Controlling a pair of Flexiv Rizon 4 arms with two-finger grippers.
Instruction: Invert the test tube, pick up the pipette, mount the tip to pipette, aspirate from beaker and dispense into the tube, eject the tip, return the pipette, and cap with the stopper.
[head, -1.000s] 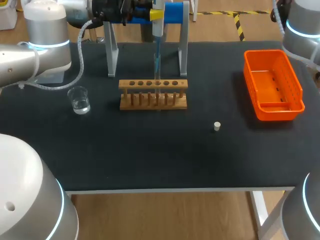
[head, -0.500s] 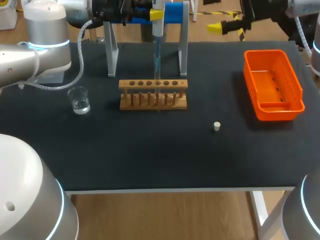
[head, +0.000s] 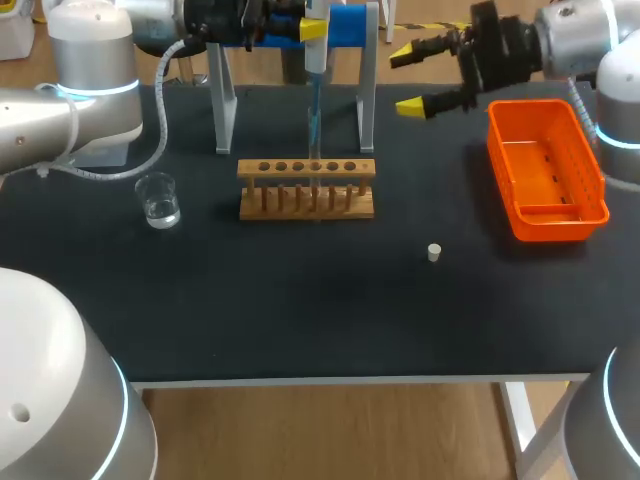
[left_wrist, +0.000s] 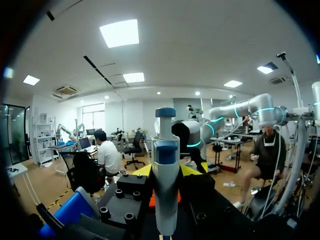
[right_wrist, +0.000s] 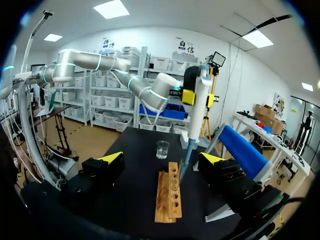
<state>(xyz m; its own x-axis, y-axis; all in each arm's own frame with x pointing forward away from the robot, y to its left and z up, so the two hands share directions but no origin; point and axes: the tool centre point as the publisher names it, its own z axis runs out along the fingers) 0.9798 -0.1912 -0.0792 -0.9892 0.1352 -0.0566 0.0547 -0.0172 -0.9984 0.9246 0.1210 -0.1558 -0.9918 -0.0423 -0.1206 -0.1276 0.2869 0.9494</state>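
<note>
At the far middle of the table (head: 300, 320) the left tool (left_wrist: 166, 172) is clamped on the pipette (head: 314, 28), a yellow tip on either side of its white body. The pipette hangs upright, its thin end pointing down at the wooden rack (head: 306, 188). The right tool (head: 407, 80) hovers to the right of the pipette, over the table's far edge and just left of the orange basket (head: 548, 170), its fingers spread wide with nothing between them. The beaker (head: 158, 200), holding a little clear liquid, stands left of the rack, and the small white stopper (head: 434, 252) lies nearer and to the rack's right, apart from everything.
</note>
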